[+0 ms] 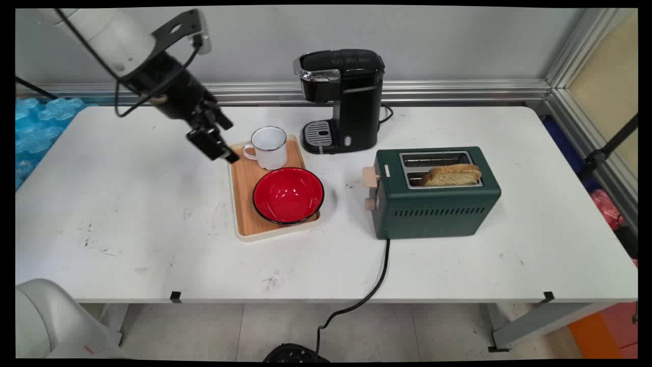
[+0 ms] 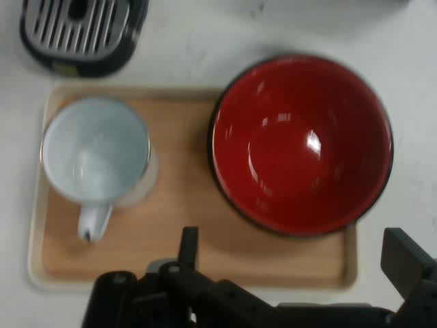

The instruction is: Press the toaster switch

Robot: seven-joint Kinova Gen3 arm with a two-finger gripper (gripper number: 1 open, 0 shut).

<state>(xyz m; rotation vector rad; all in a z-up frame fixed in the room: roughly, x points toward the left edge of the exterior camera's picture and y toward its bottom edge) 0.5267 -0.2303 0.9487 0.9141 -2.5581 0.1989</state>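
We see wooden tray point(image 1: 243, 189) holding white mug point(image 1: 270, 147) and red bowl point(image 1: 288, 195); black coffee maker point(image 1: 342, 100) behind it; green toaster point(image 1: 434, 194) right, toast slice point(image 1: 452, 175) in near slot.

Robotics lab, aluminium-framed enclosure point(image 1: 575, 92), white test table point(image 1: 127, 214), kitchen props

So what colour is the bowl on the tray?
The bowl is red inside with a dark rim; the hand view shows it best.

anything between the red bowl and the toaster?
No. In the main view only bare table separates the red bowl from the toaster.
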